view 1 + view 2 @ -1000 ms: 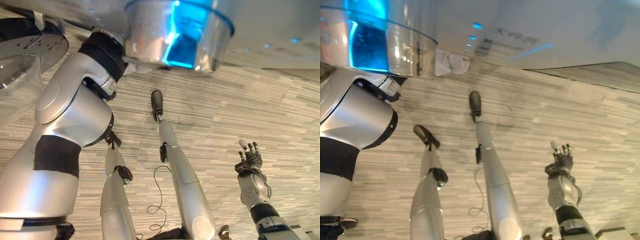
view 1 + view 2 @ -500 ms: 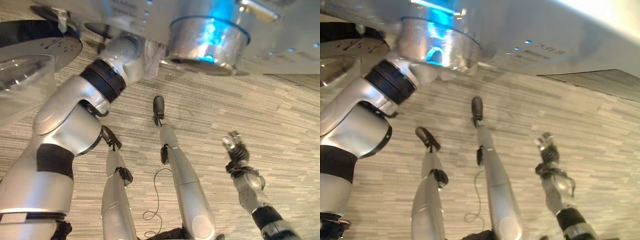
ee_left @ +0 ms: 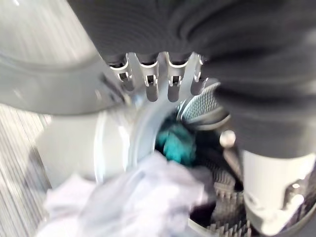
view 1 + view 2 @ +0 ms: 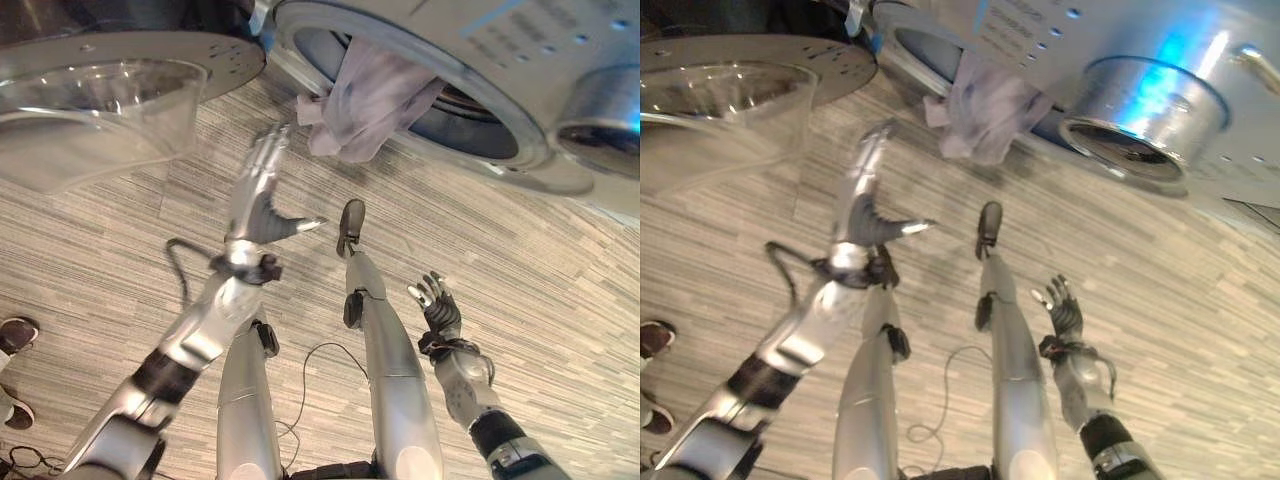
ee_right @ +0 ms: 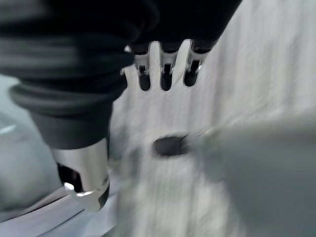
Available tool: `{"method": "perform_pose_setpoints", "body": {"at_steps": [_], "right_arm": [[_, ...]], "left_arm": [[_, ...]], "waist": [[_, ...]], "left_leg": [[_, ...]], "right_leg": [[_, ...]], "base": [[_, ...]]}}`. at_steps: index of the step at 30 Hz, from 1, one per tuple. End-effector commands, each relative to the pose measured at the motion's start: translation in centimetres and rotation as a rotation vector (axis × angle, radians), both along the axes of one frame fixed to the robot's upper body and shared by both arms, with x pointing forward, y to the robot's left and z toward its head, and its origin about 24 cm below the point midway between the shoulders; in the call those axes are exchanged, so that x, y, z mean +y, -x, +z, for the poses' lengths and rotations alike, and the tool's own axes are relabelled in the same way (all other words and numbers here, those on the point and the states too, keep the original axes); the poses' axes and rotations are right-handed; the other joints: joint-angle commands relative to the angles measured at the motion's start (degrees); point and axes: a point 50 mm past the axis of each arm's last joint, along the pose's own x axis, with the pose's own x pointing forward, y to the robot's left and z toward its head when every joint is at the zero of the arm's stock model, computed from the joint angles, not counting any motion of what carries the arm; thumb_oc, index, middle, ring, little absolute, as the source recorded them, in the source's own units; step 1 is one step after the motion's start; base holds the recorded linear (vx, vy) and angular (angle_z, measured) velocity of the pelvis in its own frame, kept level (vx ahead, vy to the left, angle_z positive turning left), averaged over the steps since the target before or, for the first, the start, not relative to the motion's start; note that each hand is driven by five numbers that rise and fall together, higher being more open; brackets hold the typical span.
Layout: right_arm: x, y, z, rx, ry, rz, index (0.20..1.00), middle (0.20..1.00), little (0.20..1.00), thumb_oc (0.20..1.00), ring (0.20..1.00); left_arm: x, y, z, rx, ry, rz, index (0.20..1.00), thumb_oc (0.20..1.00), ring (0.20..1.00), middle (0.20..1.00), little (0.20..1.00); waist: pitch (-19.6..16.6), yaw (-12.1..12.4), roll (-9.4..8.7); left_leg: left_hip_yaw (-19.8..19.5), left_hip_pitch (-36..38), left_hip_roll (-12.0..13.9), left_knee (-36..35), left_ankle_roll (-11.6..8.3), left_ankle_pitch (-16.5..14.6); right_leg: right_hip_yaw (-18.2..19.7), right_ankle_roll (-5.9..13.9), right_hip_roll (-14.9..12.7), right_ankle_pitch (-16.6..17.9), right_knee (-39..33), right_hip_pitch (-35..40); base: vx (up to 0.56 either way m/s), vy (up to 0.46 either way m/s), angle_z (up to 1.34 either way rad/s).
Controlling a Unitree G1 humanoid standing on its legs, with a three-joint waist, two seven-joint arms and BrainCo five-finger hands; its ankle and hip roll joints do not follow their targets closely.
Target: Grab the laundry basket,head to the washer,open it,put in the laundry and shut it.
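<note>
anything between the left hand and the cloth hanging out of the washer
Nothing: in the left eye view the left hand reaches up with straight fingers just short of the pale cloth, bare floor behind the gap.

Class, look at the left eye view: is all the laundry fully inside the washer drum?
No, a pale cloth hangs out over the rim of the washer opening.

left arm: raised, reaching toward 12 o'clock
left hand: fingers straight, thumb out toward 3 o'clock, holding nothing
right hand: low at 4 o'clock, fingers relaxed, empty
</note>
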Motion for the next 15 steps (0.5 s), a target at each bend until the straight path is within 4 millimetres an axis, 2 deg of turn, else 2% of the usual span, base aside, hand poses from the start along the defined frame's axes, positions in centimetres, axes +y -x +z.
{"method": "perform_pose_setpoints", "body": {"at_steps": [1, 2, 4, 5, 6, 10, 14, 15], "right_arm": [[-3.1, -4.9, 4.8, 0.003, 0.354, -0.085, 1.0, 1.0, 1.0, 1.0, 1.0], [-3.2, -5.6, 5.4, 0.027, 0.417, -0.083, 1.0, 1.0, 1.0, 1.0, 1.0], [-3.7, -7.6, 7.8, 0.034, 0.525, -0.11, 1.0, 1.0, 1.0, 1.0, 1.0], [-4.2, -8.5, 9.3, 0.033, 0.614, -0.106, 1.0, 1.0, 1.0, 1.0, 1.0], [-5.2, -9.7, 12.0, 0.016, 0.694, -0.13, 1.0, 1.0, 1.0, 1.0, 1.0], [-7.7, -10.5, 15.8, -0.009, 0.758, -0.208, 1.0, 1.0, 1.0, 1.0, 1.0], [-8.1, -11.0, 17.7, -0.049, 0.771, -0.229, 1.0, 1.0, 1.0, 1.0, 1.0], [-7.5, -11.5, 18.8, -0.089, 0.769, -0.221, 1.0, 1.0, 1.0, 1.0, 1.0]], "left_arm": [[-1.6, 0.7, 3.2, -0.168, 0.069, -0.125, 1.0, 1.0, 1.0, 1.0, 1.0], [-0.8, 1.1, 3.2, -0.178, 0.056, -0.1, 1.0, 1.0, 1.0, 1.0, 1.0], [0.4, 1.5, 2.3, -0.159, 0.058, -0.066, 1.0, 1.0, 1.0, 1.0, 1.0], [0.8, 1.6, 2.3, -0.161, 0.064, -0.048, 1.0, 1.0, 1.0, 1.0, 1.0], [1.3, 1.7, 2.6, -0.172, 0.065, -0.025, 1.0, 1.0, 1.0, 1.0, 1.0], [1.6, 1.9, 2.2, -0.155, 0.105, -0.019, 1.0, 1.0, 1.0, 1.0, 1.0], [1.5, 1.9, 1.9, -0.133, 0.149, -0.03, 1.0, 1.0, 1.0, 1.0, 1.0], [1.2, 1.8, 1.6, -0.113, 0.166, -0.046, 1.0, 1.0, 1.0, 1.0, 1.0]], "waist": [[0.62, 2.23, 4.64], [0.62, 3.2, 5.48], [0.62, 4.87, 6.29], [0.62, 5.47, 6.75], [0.62, 6.63, 7.4], [0.62, 8.27, 8.46], [0.62, 9.17, 8.94], [0.62, 9.55, 9.04]], "left_leg": [[-4.81, -1.13, 3.91, 4.39, -1.95, -7.45], [-5.08, -2.02, 3.69, 4.45, -1.94, -7.32], [-5.2, -2.95, 3.56, 4.61, -1.92, -7.26], [-5.33, -3.8, 3.54, 4.63, -1.89, -7.2], [-5.64, -5.11, 3.17, 4.87, -1.8, -7.2], [-6.29, -7.05, 2.63, 6.04, -1.55, -7.43], [-6.76, -8.26, 2.27, 6.45, -1.44, -7.54], [-6.95, -8.55, 2.18, 6.36, -1.42, -7.52]], "right_leg": [[-0.66, 4.45, -0.35, -10.1, 2.72, 1.54], [-0.83, 4.46, -0.48, -10.4, 3.3, 0.72], [-0.9, 4.38, -0.67, -10.89, 4.31, -0.48], [-0.98, 4.35, -0.78, -11.1, 4.73, -1.29], [-0.99, 4.35, -1.1, -11.62, 5.71, -2.55], [-1.15, 4.41, -1.66, -12.45, 7.11, -4.03], [-1.34, 4.46, -1.93, -12.68, 7.56, -4.81], [-1.36, 4.42, -2.05, -12.85, 7.76, -4.94]], "base": [[0.0, -0.022, 0.24], [0.01, 0.007, 0.26], [0.02, 0.054, 0.31], [0.03, 0.035, 0.29], [0.03, 0.024, 0.19], [0.02, 0.037, 0.15], [0.01, 0.025, 0.06], [0.01, 0.023, 0.05]]}}
